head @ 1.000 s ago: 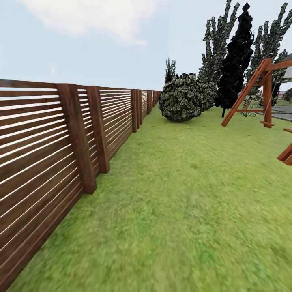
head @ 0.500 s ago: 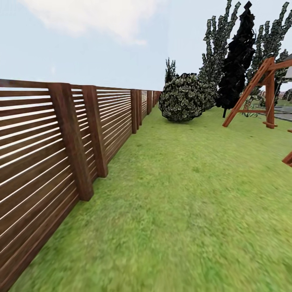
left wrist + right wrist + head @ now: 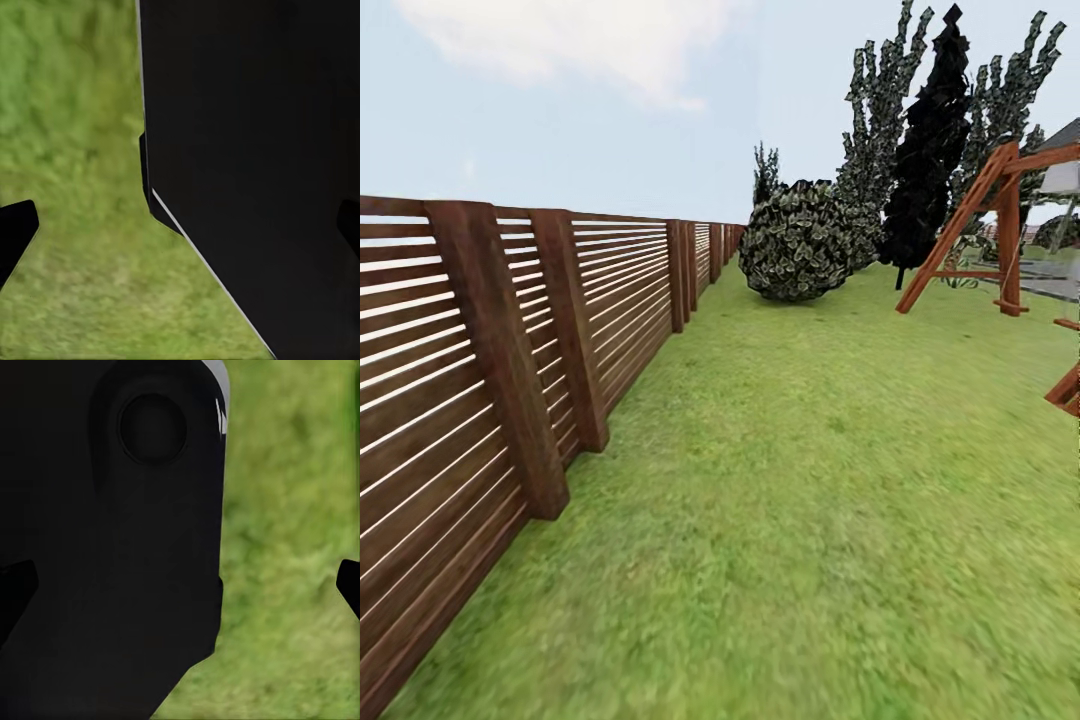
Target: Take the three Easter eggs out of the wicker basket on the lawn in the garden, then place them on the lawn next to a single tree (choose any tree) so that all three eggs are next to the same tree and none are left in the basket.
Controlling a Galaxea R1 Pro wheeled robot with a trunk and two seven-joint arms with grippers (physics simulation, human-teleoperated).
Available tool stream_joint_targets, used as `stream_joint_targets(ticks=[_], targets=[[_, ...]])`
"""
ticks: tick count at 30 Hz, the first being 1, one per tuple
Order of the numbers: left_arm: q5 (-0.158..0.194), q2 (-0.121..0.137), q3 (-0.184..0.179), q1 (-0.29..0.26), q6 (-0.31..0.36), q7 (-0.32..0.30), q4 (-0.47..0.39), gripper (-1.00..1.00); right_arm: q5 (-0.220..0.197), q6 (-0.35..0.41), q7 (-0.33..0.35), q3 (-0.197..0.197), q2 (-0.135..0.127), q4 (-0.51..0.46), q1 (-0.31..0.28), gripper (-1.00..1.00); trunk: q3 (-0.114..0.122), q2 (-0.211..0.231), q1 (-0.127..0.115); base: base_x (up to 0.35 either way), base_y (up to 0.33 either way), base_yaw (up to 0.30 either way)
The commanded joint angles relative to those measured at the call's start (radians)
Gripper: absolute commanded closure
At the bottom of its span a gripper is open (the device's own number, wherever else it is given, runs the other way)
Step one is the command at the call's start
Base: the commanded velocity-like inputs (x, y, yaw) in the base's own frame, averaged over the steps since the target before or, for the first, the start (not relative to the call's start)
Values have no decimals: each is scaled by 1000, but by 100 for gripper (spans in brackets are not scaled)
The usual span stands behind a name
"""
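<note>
Rolling along the lawn (image 3: 830,480) beside the brown slatted fence (image 3: 510,350), head camera aimed down the length of the garden. Ahead: a round leafy bush (image 3: 797,242), an all-black tree (image 3: 932,150), grey-green trees (image 3: 875,120) around it, and a wooden swing frame (image 3: 985,225) off to the right. No wicker basket or Easter eggs visible from here, so most likely searching for them or in transit.

Left pincer (image 3: 180,225): dark fingertips at opposite edges of its wrist view, spread wide, nothing between them but grass and a black part of the robot's body. Right pincer (image 3: 180,581): likewise spread and empty, hanging over grass beside a dark body panel, probably tucked in for travel.
</note>
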Motion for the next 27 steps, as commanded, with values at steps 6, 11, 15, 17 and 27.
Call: stream_joint_targets(ticks=[6,11,15,17,27], targets=[[0,1,0,1,0,0,-2,-100,0,0,0,0,0,2,-1,-100,-1,0,1,333,0,-18],[0,0,0,1,0,0,-2,-100,0,0,0,0,0,2,-1,-100,-1,0,1,333,0,-1],[0,0,0,1,0,0,-2,-100,0,0,0,0,0,2,-1,-100,-1,0,1,333,0,0],[0,0,0,1,0,0,-2,-100,0,0,0,0,0,2,-1,-100,-1,0,1,333,0,0],[0,0,0,1,0,0,-2,-100,0,-1,0,0,0,2,-1,-100,-1,0,1,334,0,0]])
